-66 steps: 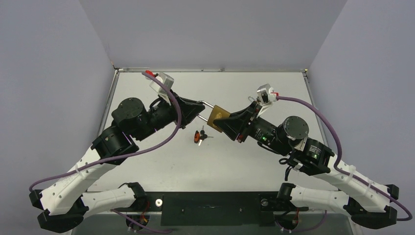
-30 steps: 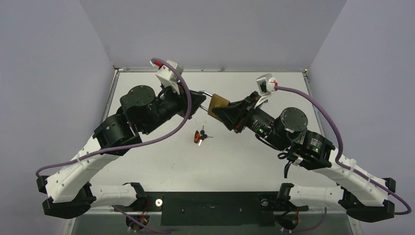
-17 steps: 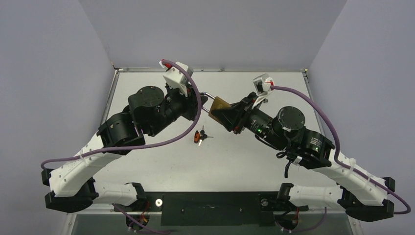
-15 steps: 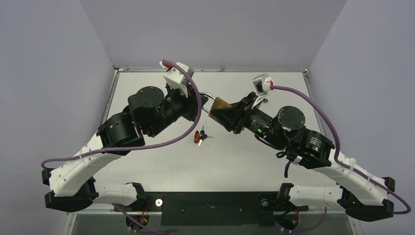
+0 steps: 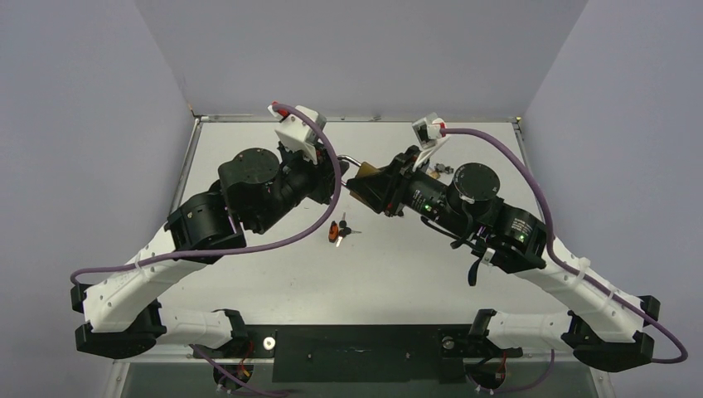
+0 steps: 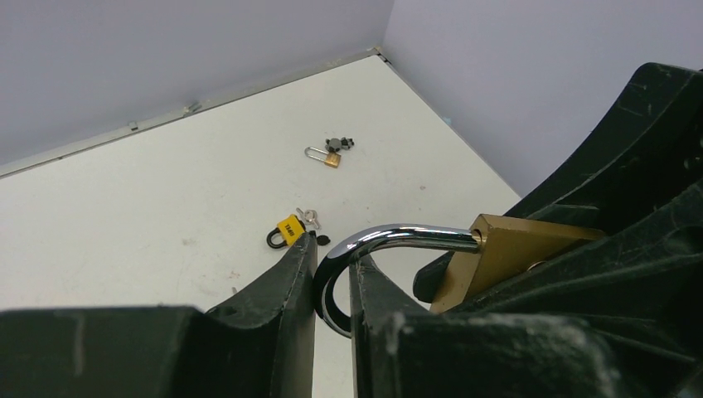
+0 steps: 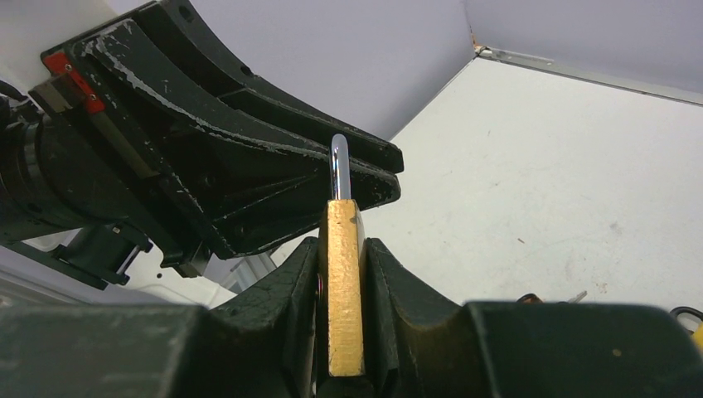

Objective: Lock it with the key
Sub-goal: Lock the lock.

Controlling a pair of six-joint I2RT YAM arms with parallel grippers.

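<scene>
A large brass padlock (image 5: 369, 177) with a silver shackle is held in the air between both grippers. My right gripper (image 7: 342, 257) is shut on the brass body (image 7: 344, 282), edge-on between its jaws. My left gripper (image 6: 332, 267) is shut on the curved shackle (image 6: 390, 236), and the brass body shows to its right (image 6: 506, 249). In the top view the left gripper (image 5: 341, 170) and right gripper (image 5: 370, 186) meet over the table's middle. A bunch of keys (image 5: 340, 230) with an orange tag lies on the table below them, untouched.
A small yellow padlock (image 6: 288, 230) with a key and a small brass padlock (image 6: 328, 156) lie on the white table (image 5: 273, 282) toward its far right corner. Grey walls close in the back and sides. The arm bases sit along the near edge.
Both arms have carried the padlock a little toward the back. The right arm has swung left; the left arm has turned its wrist. Both grips hold.
</scene>
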